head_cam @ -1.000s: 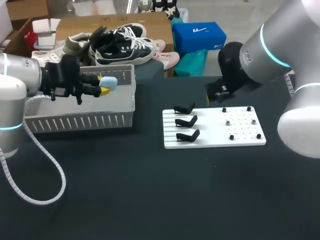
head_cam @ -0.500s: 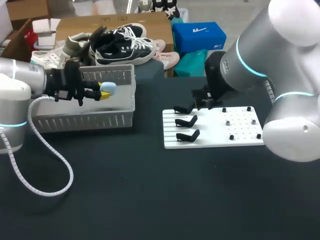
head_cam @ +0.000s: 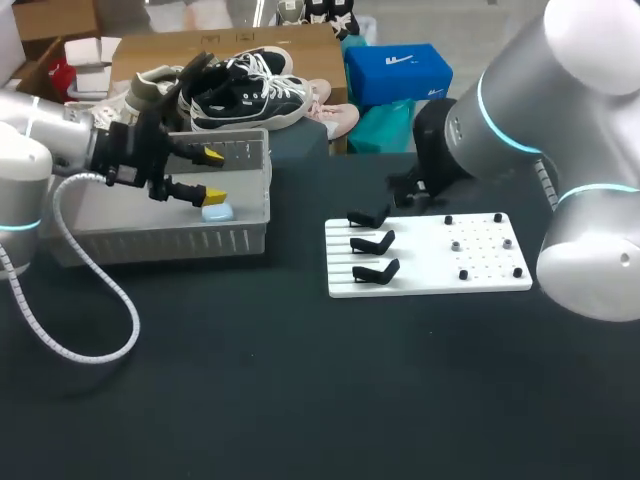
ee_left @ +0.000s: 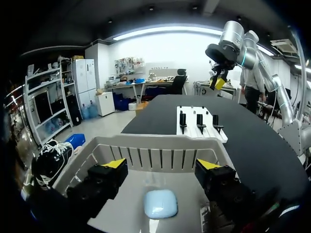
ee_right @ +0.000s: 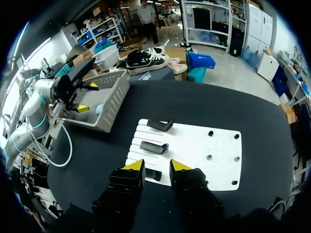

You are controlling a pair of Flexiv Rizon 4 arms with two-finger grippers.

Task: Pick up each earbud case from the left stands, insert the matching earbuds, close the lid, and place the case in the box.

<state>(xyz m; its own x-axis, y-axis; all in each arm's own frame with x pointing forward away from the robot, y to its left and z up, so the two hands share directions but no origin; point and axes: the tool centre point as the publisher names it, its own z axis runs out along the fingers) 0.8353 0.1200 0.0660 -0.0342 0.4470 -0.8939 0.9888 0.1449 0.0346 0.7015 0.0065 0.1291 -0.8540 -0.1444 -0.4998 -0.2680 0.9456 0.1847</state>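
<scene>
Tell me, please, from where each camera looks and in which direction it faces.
Head view: fixed above and behind, looking down on the table; left arm enters at left, right arm at right.
Left wrist view: on the left wrist, looking along the open left gripper into the grey box, at the blue case.
Right wrist view: on the right wrist, looking down past the right gripper at the white board.
Shared: both wrist views show the white board and the other arm.
</scene>
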